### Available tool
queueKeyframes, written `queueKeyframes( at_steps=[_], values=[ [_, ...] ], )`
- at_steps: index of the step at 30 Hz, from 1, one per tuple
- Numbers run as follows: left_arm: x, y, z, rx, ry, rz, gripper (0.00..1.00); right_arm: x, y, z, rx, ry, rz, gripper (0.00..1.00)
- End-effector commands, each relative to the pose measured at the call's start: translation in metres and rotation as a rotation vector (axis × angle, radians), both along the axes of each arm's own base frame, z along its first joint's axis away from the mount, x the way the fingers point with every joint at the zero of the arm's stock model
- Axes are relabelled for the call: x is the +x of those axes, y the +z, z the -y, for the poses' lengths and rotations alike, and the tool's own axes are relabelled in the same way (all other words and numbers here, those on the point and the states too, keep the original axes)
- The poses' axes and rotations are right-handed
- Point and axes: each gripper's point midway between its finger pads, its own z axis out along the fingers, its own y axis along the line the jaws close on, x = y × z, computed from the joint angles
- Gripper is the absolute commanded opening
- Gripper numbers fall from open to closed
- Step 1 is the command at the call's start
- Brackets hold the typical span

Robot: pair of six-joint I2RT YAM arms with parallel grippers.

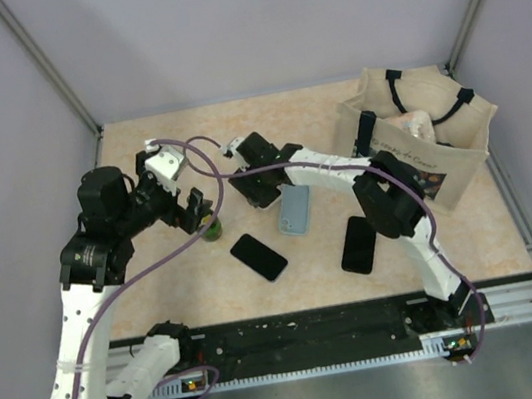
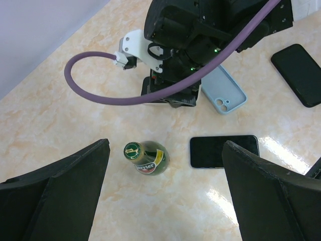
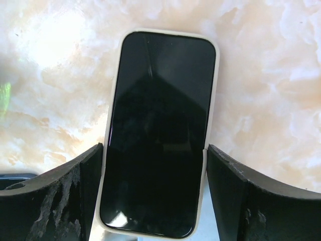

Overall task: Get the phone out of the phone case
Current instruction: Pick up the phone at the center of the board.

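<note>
The table [image 1: 138, 159] is pale and marbled, with grey walls around it. A cloth bag [image 1: 443, 166] stands at the far right. My right gripper [image 3: 154, 165] reaches to the middle, and its two fingers [image 3: 75, 196] press on the long sides of the pale-rimmed phone. The phone [image 3: 159, 125] is out of the case, screen up, just over the table. My left gripper [image 2: 165, 144] hangs wide apart, holding nothing. Nearby lie a blue case [image 1: 295, 209] and two black phones [image 1: 258, 256] [image 1: 358, 245]. A small green bottle [image 2: 145, 158] stands under my left fingers.
</note>
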Motion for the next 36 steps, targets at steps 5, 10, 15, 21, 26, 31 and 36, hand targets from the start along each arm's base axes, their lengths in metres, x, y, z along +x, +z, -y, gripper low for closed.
queueKeyframes(
  at_steps=[5,10,15,21,26,31,36],
  values=[
    [0.003,0.016,0.002,-0.032,0.002,0.036,0.99,0.018,0.095,-0.009,0.153,0.008,0.122,0.0],
    [0.003,0.014,0.003,-0.034,-0.002,0.031,0.99,0.013,0.096,-0.004,0.143,0.014,0.114,0.0],
    [0.002,0.013,0.002,-0.027,-0.003,0.031,0.99,-0.003,0.082,0.014,0.106,0.042,0.072,0.0],
    [0.004,0.009,0.005,-0.032,-0.018,0.019,0.99,-0.026,0.068,0.039,0.073,0.077,0.036,0.0],
    [0.004,0.008,0.009,-0.049,-0.029,0.012,0.99,-0.041,0.037,0.046,0.045,0.117,-0.017,0.0],
    [0.002,0.009,0.009,-0.053,-0.037,0.01,0.99,-0.043,0.007,0.048,0.002,0.133,-0.054,0.08],
    [0.001,0.006,0.009,-0.043,-0.039,0.007,0.99,-0.043,-0.007,0.047,-0.015,0.14,-0.071,0.17]
  ],
)
